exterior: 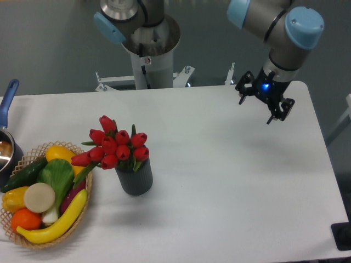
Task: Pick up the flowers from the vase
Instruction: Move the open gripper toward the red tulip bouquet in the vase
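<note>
Hand (254, 108) hangs above the desk (230, 175) near its far right corner, fingers apart, nothing btwn them; a blue light glows on the wrist just above. It's well apart from the task items.

Red tulips (114, 147) sit in the vase (135, 176), left of desk centre, buds leaning out towards the left over the vase rim, green leaves showing among them. Vase is dark grey, ribbed, upright, standing on the white desk top. Stems are hidden inside it.

Wicker basket (85, 205) is just left of the vase, at the front left corner of the desk, near but whether touching the vase can't tell. In it: a yellow banana (55, 223) along the front rim, an orange (25, 219), a white round slice (39, 197), a green leafy veg (56, 176), a cucumber (24, 173), a yellow pepper (60, 153) at the back & another yellow piece (13, 199) on the left side. A purple piece is partly hidden under the banana.

Pot w/ a blue handle (7, 102) is at the left edge of the desk, cut off by the frame.

Arm's grey base column (149, 49) stands behind the far edge.
</note>
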Action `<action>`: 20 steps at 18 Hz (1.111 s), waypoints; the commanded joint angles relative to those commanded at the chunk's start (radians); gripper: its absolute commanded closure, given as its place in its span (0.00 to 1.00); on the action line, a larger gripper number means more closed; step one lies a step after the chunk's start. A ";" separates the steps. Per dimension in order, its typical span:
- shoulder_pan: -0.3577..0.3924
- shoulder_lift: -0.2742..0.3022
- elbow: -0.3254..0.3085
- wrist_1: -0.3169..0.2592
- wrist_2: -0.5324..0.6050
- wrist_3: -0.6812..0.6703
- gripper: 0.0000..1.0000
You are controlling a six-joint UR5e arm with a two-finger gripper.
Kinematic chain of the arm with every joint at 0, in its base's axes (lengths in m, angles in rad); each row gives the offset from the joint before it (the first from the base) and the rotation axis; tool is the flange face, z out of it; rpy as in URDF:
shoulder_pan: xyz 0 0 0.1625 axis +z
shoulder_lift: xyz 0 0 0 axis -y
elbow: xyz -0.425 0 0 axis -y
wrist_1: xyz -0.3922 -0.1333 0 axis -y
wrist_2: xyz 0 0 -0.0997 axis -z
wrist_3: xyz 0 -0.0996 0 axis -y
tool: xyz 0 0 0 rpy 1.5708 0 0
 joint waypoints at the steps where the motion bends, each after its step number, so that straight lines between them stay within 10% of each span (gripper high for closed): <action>1: -0.014 0.008 -0.017 0.006 -0.040 -0.029 0.00; 6: -0.055 0.096 -0.161 0.167 -0.218 -0.045 0.00; 12: -0.101 0.117 -0.244 0.173 -0.586 -0.062 0.00; 20: -0.192 0.109 -0.310 0.176 -0.781 -0.057 0.00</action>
